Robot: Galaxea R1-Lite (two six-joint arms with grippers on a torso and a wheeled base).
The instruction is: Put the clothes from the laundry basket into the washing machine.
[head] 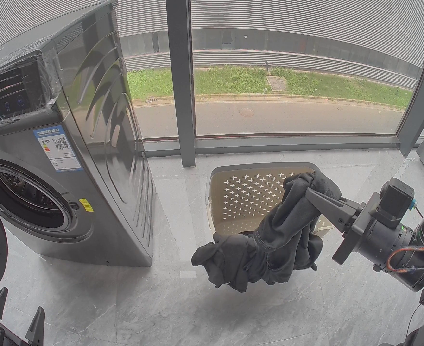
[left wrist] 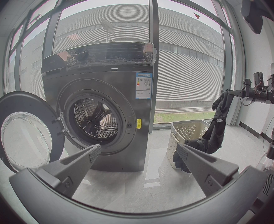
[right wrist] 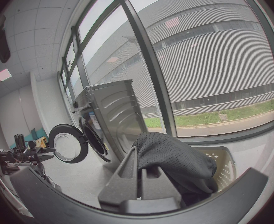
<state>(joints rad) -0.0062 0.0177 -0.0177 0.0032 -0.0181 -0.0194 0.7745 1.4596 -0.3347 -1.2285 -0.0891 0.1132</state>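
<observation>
So the dark garment (head: 269, 246) is out of the laundry basket (head: 250, 193) and hanging in the air from my right hand (head: 313, 193). That hand is clamped tight on a fold near the top of it, fingers closed right down with cloth bunched between them. The rest droops down in a long twisted rope and ends in a wadded lump on the near side of the basket, over the floor (head: 173, 303). I can't quite tell if the lowest bit clears the tiles.

It looks like something sporty: dark grey, thin, a fine mesh weave up close, floppy as anything. It could be more than one piece tangled together, honestly can't say.

Progress-wise I'd call it maybe halfway on this piece. The washing machine (head: 101, 145) sits well off to my left with its door (left wrist: 25, 131) swung wide open, and the drum (left wrist: 95, 117) looks like bare metal, so nothing's loaded as far as I can see. What I can see of the basket looks empty, though the hanging cloth hides part of the bottom.

My left hand (left wrist: 138, 148) is low down in front of the machine, wide open, holding nothing.
</observation>
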